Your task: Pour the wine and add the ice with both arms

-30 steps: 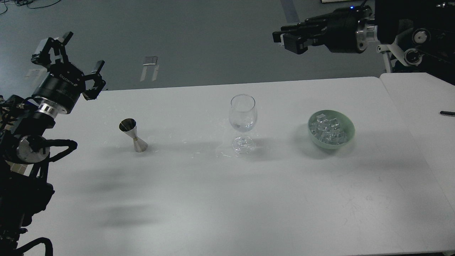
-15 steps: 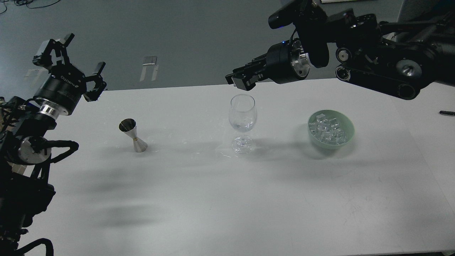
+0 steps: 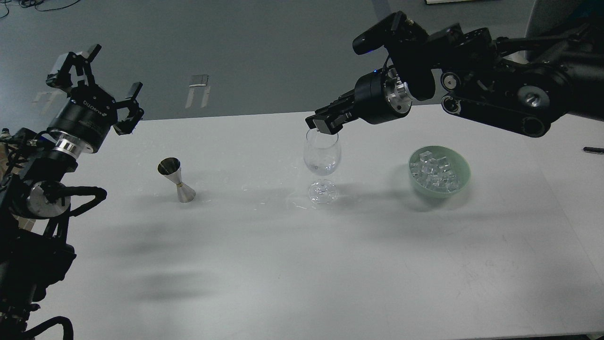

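White worktop (image 3: 283,264) fills most of the view, w/ grey floor beyond its far edge. At far left our left end effector (image 3: 96,80) is raised over the worktop's back-left corner, fingers spread wide, nothing in them. Right of it a steel jigger (image 3: 177,181) stands upright on the worktop, well apart from that end effector. Near centre stands a clear stemmed glass (image 3: 322,163), upright; a small measure of wine (image 3: 322,167) sits low in the bowl, barely visible. Our right end effector (image 3: 322,123) reaches in from the upper right & sits right at the glass rim, tip overlapping the rim's top edge. Its fingers look drawn close together, but we can't tell whether they're fully closed or holding anything, since they're dark & seen partly end-on. Right of the glass, apart from it, a pale green bowl (image 3: 460,182) holds the ice (image 3: 434,171), clear cubes in a heap. At the far right edge a small dark pen-like item (image 3: 593,150) lies on the worktop.
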`<state>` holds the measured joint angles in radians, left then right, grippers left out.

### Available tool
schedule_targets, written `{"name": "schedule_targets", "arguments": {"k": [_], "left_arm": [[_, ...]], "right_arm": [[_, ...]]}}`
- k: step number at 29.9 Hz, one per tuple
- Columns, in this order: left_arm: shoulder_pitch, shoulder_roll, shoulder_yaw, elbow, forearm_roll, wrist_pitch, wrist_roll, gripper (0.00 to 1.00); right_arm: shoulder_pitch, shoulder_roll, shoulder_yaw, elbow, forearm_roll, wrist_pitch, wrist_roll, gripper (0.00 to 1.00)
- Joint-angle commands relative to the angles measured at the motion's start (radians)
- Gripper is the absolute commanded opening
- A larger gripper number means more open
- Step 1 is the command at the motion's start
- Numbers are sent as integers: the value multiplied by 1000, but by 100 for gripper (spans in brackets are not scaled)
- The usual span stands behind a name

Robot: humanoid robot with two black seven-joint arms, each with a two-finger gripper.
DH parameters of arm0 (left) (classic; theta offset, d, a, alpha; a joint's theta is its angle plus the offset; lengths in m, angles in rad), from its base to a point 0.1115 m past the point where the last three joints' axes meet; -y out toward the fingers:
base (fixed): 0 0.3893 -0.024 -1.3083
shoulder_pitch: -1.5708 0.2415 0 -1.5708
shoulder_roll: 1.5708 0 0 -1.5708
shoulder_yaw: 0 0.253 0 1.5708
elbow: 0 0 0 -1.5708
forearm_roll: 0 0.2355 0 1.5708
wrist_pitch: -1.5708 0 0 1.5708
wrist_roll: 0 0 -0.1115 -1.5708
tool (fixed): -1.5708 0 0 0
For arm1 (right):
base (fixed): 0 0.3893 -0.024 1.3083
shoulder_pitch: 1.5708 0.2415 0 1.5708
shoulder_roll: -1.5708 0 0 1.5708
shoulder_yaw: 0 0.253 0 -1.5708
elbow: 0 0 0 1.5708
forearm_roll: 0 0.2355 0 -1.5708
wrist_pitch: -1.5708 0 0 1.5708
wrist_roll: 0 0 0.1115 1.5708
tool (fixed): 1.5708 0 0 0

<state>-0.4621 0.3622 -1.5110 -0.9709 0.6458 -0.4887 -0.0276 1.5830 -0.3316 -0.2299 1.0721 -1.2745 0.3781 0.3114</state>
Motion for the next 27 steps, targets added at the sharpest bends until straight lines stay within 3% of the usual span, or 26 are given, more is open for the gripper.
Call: {"name": "schedule_targets", "arguments": {"k": [1,6,8,14,24,27], "left_arm": [[-1,-2,0,0,0,0,0,98],[-1,-2,0,0,0,0,0,98],[-1,-2,0,0,0,0,0,98],[-1,-2,0,0,0,0,0,98],[-3,1,0,0,0,0,0,98],[-4,6,0,0,0,0,0,98]], "right_arm": [[-3,0,-15,-1,1,5,0,17],[-11,2,-26,-3,0,4,0,21],[-11,2,-26,-3,0,4,-2,31],[-11,16,-25,-17,3,-11,-8,40],[-5,11,3,-18,7,-24,-11,46],[21,2,49,-52,108,-38,-20,52]]}}
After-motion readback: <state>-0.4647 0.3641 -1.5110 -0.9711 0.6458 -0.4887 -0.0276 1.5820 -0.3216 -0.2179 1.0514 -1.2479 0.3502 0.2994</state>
